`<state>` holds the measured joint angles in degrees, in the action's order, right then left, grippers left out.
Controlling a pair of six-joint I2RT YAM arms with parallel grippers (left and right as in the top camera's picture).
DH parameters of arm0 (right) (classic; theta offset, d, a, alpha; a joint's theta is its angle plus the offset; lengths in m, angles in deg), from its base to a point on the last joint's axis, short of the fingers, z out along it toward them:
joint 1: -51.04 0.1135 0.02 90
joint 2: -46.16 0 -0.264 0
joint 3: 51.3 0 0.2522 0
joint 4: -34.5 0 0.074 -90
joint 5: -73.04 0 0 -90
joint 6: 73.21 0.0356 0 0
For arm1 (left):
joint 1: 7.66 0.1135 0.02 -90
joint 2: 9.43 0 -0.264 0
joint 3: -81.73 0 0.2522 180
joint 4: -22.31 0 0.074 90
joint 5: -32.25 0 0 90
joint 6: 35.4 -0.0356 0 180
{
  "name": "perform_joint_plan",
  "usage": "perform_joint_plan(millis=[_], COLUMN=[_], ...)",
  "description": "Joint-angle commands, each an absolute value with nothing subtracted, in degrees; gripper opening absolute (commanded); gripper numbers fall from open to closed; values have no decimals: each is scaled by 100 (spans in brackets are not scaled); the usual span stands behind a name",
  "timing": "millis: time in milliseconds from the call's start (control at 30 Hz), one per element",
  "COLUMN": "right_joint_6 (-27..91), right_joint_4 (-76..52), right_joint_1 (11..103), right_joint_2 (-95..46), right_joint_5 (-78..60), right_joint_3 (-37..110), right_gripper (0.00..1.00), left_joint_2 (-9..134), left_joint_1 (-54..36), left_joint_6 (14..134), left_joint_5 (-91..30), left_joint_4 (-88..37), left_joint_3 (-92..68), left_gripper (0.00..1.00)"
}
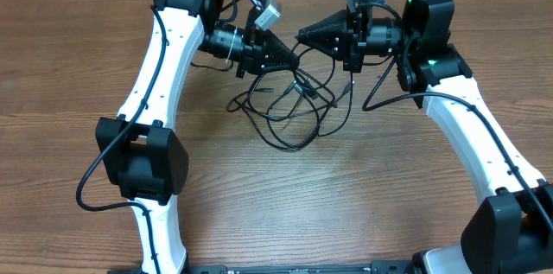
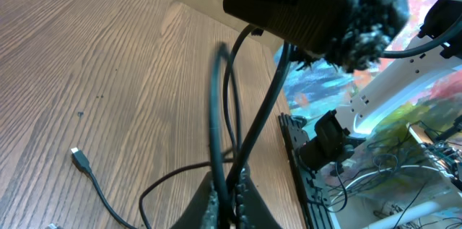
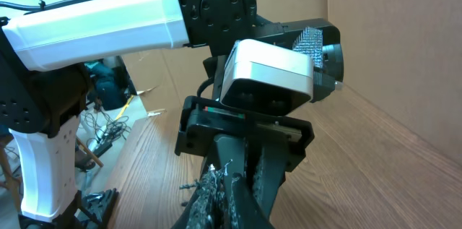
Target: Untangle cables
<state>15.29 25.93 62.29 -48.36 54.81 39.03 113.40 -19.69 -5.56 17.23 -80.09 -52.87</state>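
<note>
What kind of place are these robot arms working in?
Probably a robotics lab or workshop. Two white robot arms work at a wood-grain table with tangled black cables. Brown cardboard walls stand at its edge, and a messy pile of loose wires and gear lies beside it.

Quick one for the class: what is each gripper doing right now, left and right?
Left gripper: closed, holding the cables.
Right gripper: closed; cords run up into it, so it apparently holds the cables too.
</note>
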Motion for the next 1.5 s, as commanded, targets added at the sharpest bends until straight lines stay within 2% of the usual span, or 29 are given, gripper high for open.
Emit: perform_joint_plan(millis=[0,233,433,500,567,633,800,900,1000,1133,1300,1467], right_joint_6=[1573,1570,1179,1041,1031,1033,1031,1028,760,-167,-939,-972], right_joint_4=[2622,2567,1538,1188,1017,934,434,182,-159,-987,-1678,-1689], right_joint_1=[6227,6222,6183,6183,6183,6183,6185,6190,6190,6198,6353,6561], right_joint_2=[-4809,-4809,-4809,-4809,-4809,-4809,-4809,-4809,-4809,-4809,-4814,-4816], right_joint_5=[5507,5457,4351,3999,3921,3923,3929,3969,3973,4233,4246,3966], right_joint_3=[3975,3975,3975,3975,3975,3975,3975,3975,3975,3971,3971,3971], right_gripper=[4,4,4,16,21,30,71,82,84,85,88,87], left_joint_2=[11336,11338,11338,11338,11338,11338,11338,11336,11338,11336,11338,11338], left_joint_1=[-2013,-2013,-2011,-2004,-2006,-2004,-1956,-1923,-1888,-1773,-1622,-1604], left_joint_6=[-728,-704,-672,-639,-639,-641,-639,-641,-641,-639,-639,-615], left_joint_5=[2012,1959,1811,1811,1811,1811,1813,1817,1833,1883,2366,2818], left_joint_4=[-8009,-8013,-8164,-8162,-8160,-8155,-8116,-8114,-8103,-8072,-7994,-7968], left_joint_3=[-5363,-5363,-5363,-5363,-5363,-5363,-5363,-5363,-5363,-5363,-5363,-5363], left_gripper=[4,4,4,4,4,4,4,4,4,4,4,4])
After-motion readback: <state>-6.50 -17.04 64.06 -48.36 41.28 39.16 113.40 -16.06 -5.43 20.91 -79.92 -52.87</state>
